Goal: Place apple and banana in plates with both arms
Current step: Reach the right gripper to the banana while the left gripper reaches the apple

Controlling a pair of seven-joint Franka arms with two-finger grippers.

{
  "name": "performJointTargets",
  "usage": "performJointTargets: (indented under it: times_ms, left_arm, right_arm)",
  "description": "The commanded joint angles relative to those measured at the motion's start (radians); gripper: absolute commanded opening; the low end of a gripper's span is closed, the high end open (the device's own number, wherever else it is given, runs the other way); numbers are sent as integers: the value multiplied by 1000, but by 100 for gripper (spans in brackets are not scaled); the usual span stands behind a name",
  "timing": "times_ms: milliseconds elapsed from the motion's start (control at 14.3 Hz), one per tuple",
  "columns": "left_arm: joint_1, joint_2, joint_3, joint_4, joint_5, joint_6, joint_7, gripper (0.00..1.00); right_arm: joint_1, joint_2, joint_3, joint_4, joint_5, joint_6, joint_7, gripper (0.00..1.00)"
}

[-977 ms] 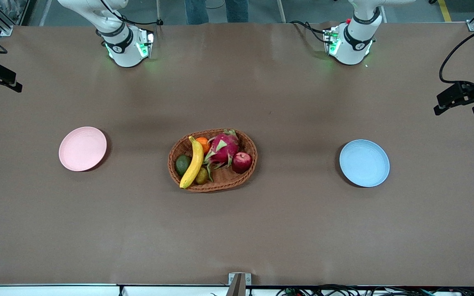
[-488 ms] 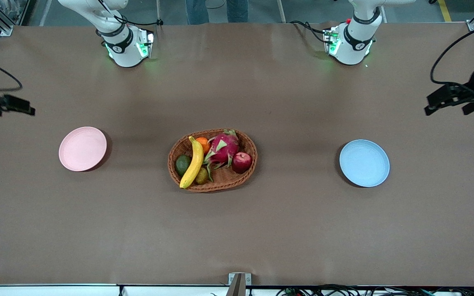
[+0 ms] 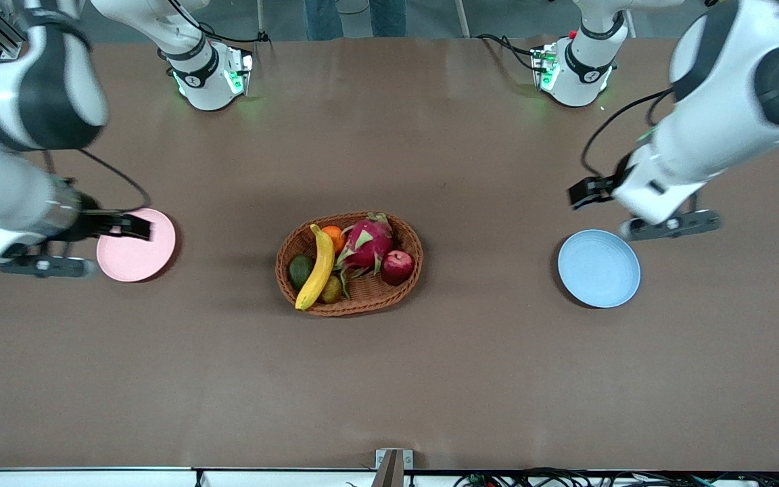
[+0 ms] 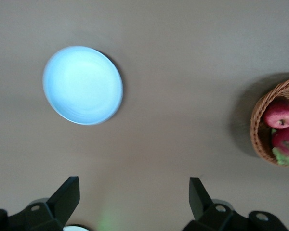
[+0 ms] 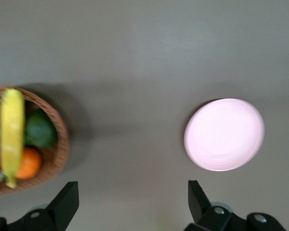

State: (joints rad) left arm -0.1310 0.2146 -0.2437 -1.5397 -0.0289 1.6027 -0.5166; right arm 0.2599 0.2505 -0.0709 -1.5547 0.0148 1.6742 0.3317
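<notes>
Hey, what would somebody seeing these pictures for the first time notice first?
Probably the wicker basket mid-table, piled with bright fruit: the banana, a pink dragon fruit and the apple. Next, the open right gripper near the pink plate and the open left gripper near the blue plate.

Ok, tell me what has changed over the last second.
Both arms have swung in from the table's ends. The left gripper now hangs open near the blue plate, and the right gripper hangs open over the pink plate. Neither holds anything. The apple and banana stayed in the basket; the plates did not move.
</notes>
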Motion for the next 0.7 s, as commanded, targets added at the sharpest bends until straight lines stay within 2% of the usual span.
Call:
performJointTargets:
  times_ms: [0, 209, 488, 628]
  left_arm:
    - [-99, 113, -3, 38, 1, 74, -204, 100]
    - [-195, 227, -3, 75, 0, 213, -460, 100]
    - [-285, 339, -3, 78, 0, 440, -834, 100]
    - [-314, 388, -3, 78, 0, 534, -985, 100]
  right_arm:
    - [134, 99, -10, 24, -19, 74, 294, 100]
    - [223, 209, -10, 73, -15, 139, 617, 100]
    - [298, 407, -10, 267, -16, 150, 886, 100]
    - [314, 455, -10, 294, -15, 169, 943, 100]
